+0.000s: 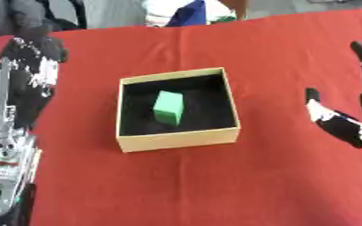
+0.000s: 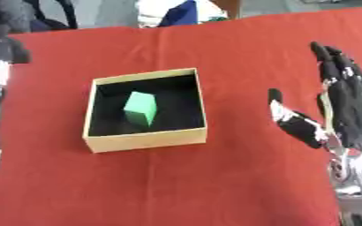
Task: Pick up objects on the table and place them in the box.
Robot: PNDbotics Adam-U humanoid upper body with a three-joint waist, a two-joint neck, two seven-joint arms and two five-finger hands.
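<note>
A rectangular cardboard box [image 1: 178, 138] with tan walls and a black lining is seen near the middle of a red tablecloth [image 1: 215, 185]. A green block [image 1: 168, 107] is found inside the box, standing tilted on the black floor, slightly toward nine o'clock of the box's centre and apart from every wall.

The right hand [image 2: 352, 103] is held at three o'clock of the box, well apart from it, above the cloth. Its fingers are stretched out straight toward twelve o'clock, and the thumb is spread wide toward the box; nothing is held in it.

The left hand [image 1: 31, 62] is seen at nine o'clock of the box, near the cloth's edge, with its silver and black forearm running down to the lower left corner. Whether its fingers are spread or curled cannot be told, as they are blurred against dark shapes behind.

Blue and white things are glimpsed beyond the table's far edge at twelve o'clock.
</note>
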